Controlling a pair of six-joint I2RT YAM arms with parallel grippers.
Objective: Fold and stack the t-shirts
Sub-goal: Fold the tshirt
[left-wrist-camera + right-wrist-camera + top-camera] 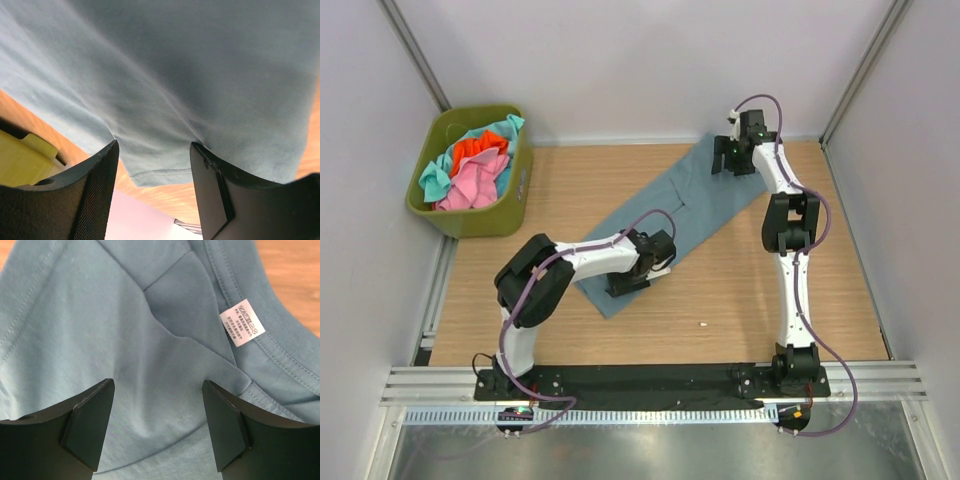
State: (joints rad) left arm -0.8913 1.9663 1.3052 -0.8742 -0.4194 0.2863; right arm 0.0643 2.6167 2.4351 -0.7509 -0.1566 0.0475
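Bracketing both ends of the soft slate-blue cloth t-shirt (680, 212).
Left gripper (152, 150) at hem (156, 176), right gripper (157, 385) at collar (272, 347), both spread, probably to pinch.

The table (740, 300) is made of brown wood. A blue shirt (690, 200) lies flat on it, folded into a long strip. The strip goes slantwise, from the far right side down to the middle left. The end with the neck hole and a small white tag (242, 322) is at the far right. A green bin (510, 215) sits on the far left corner, near the shirt but not touching it. A tiny white bit (702, 324) lies on the bare wood near the front.
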